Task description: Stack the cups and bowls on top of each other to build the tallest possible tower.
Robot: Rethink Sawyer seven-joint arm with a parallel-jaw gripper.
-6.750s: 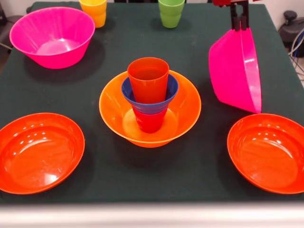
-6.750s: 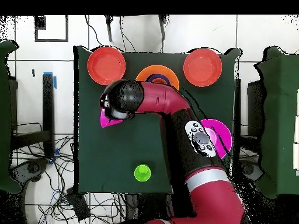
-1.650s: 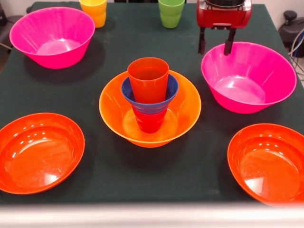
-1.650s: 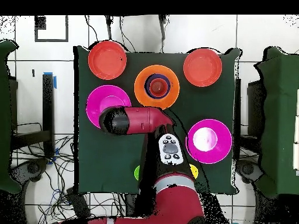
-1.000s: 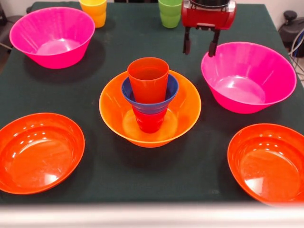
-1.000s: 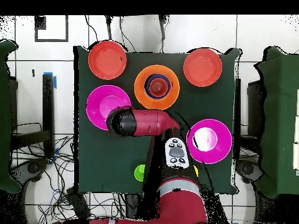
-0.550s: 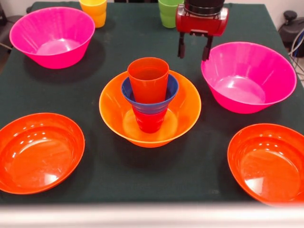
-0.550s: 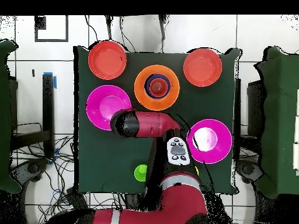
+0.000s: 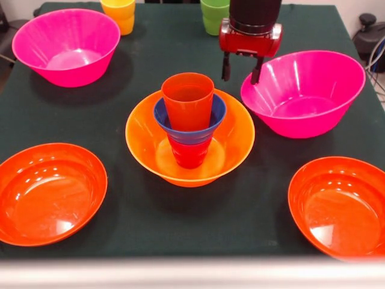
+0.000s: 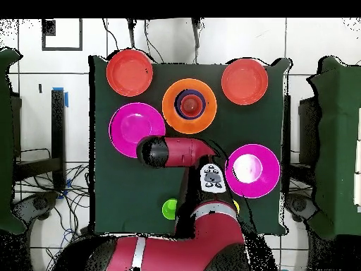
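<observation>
The tower stands mid-table: a large orange bowl (image 9: 143, 139) holds a red cup (image 9: 189, 155), then a small blue bowl (image 9: 161, 119), then an orange cup (image 9: 187, 101). My gripper (image 9: 240, 78) hangs open just behind and to the right of it. One finger (image 9: 255, 71) is at the left rim of a large pink bowl (image 9: 307, 93), which sits tilted. In the overhead view the arm hides the gripper beside this pink bowl (image 10: 134, 127), and the tower (image 10: 189, 106) is visible. A second pink bowl (image 9: 66, 45) sits far left. Yellow cup (image 9: 119, 13) and green cup (image 9: 215, 15) stand at the back.
Two wide shallow red-orange bowls (image 9: 51, 192) (image 9: 340, 198) sit at the front corners. The dark green cloth ends in a pale table edge (image 9: 192, 274) at the front. Cables lie on the floor around the table (image 10: 106, 183).
My open gripper has moved left and lower, from above the right pink bowl to its left rim. That bowl has shifted left and tipped. The tower has not moved.
</observation>
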